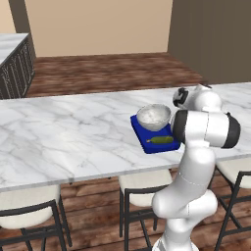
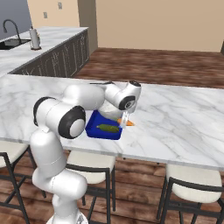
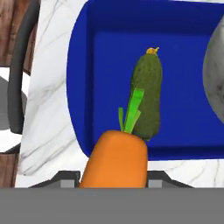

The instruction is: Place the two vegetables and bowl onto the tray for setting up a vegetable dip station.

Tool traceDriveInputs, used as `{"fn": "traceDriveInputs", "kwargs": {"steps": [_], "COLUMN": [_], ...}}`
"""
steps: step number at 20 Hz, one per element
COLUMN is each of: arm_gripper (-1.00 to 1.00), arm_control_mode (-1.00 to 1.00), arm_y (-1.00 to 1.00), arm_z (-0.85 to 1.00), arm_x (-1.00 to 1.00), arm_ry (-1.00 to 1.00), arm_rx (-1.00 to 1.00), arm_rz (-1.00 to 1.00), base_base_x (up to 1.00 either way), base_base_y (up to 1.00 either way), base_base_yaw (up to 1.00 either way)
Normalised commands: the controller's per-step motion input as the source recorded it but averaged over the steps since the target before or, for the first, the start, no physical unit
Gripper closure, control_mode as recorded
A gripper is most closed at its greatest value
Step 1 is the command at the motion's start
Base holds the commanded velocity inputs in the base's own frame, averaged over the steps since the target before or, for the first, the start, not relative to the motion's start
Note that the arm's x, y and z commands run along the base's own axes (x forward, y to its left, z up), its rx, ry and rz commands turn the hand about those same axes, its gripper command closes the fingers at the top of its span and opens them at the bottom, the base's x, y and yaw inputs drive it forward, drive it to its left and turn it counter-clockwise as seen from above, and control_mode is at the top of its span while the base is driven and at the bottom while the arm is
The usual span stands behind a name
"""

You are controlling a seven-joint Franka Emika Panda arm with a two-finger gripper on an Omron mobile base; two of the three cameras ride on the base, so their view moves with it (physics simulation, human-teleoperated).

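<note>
Looking across the marble counter [image 1: 59,132], we see the blue tray [image 1: 142,135] already carrying the speckled bowl [image 1: 153,116] at its far end and the dark green vegetable [image 3: 148,96] lying on its floor nearer us. The carrot [image 3: 116,157] is the last piece: it sits clamped in the gripper [image 2: 124,120], leafy end pointing at the tray, hovering at the tray's rim rather than over its floor. To finish well, we judge we should carry it further in over the open blue patch beside the green piece, clear of the bowl, lower until it nearly rests, then release so it cannot roll off the low rim.
</note>
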Motion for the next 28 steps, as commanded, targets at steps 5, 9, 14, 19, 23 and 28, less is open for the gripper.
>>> {"fn": "traceDriveInputs", "kwargs": {"steps": [5, 9, 14, 19, 23, 28], "arm_gripper": [1.00, 1.00, 1.00, 1.00, 1.00, 1.00], "arm_control_mode": [-1.00, -1.00, -1.00, -1.00, -1.00, -1.00], "arm_y": [0.58, 0.35, 0.30, 0.20, 0.12, 0.01], "arm_z": [0.00, 0.00, -0.11, -0.23, -0.23, -0.22], "arm_x": [0.00, 0.01, 0.03, 0.00, 0.06, 0.20], "arm_ry": [0.00, 0.00, 0.00, 0.00, -0.02, 0.00], "arm_rx": [0.00, 0.00, 0.00, 0.00, 0.00, 0.00], "arm_rz": [0.10, 0.08, 0.08, 0.07, 0.07, 0.03], "base_base_x": [0.00, 0.00, 0.00, 0.00, 0.00, 0.00], "base_base_y": [0.00, 0.00, 0.00, 0.00, 0.00, 0.00], "base_base_yaw": [0.00, 0.00, 0.00, 0.00, 0.00, 0.00]}}
